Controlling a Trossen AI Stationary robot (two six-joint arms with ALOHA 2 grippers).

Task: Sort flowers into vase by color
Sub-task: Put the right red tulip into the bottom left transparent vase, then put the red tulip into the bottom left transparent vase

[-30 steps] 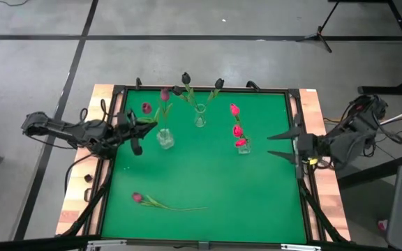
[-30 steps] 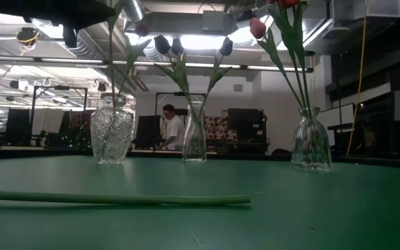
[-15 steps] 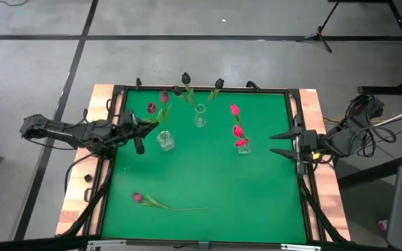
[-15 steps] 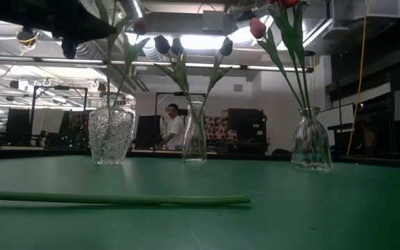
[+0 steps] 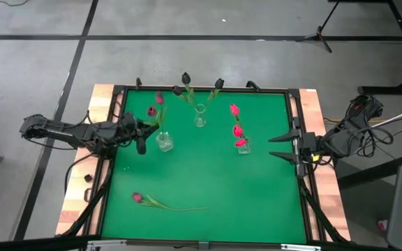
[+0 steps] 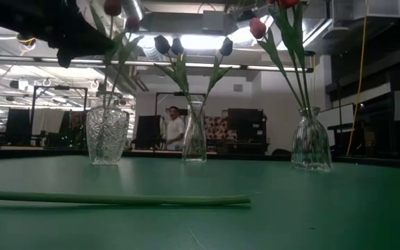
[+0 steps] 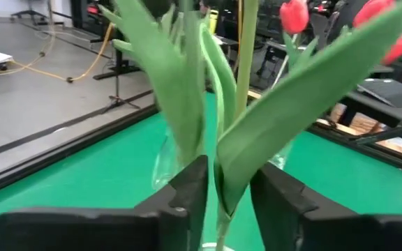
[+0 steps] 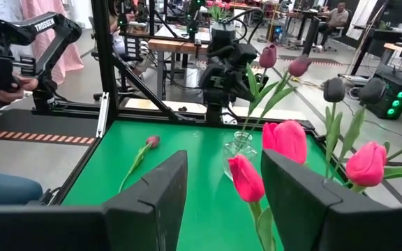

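Observation:
Three clear glass vases stand on the green mat. The left vase (image 5: 164,142) (image 6: 107,135) holds two magenta tulips (image 5: 155,106). The middle vase (image 5: 199,120) holds near-black tulips (image 5: 185,79), and the right vase (image 5: 243,147) holds pink-red tulips (image 5: 236,120). My left gripper (image 5: 144,132) (image 7: 229,167) is level beside the left vase, open, with a tulip stem (image 7: 220,209) and its leaves between the fingers. One magenta tulip (image 5: 166,204) lies flat near the front. My right gripper (image 5: 279,146) (image 8: 222,164) hovers open at the right edge. My left gripper comes level from the table's left, and its fingers (image 7: 187,192) stand on either side of the tulip's lower stem (image 7: 222,199), just above the left vase's mouth. The stem stands upright in the vase. Whether the fingers touch it, I cannot tell.
A raised dark frame and wooden boards (image 5: 313,111) border the mat. The lying tulip's stem (image 6: 117,199) stretches across the near left of the mat. Open mat lies in the middle and to the near right. A person (image 6: 175,128) stands in the room far behind.
My left gripper has tipped down and sunk a little beside the left vase. The tulip between its fingers has gone lower into the vase, and its head has swung toward the other magenta head. The left vase has slid slightly toward the table's left. My right arm has lowered a little.

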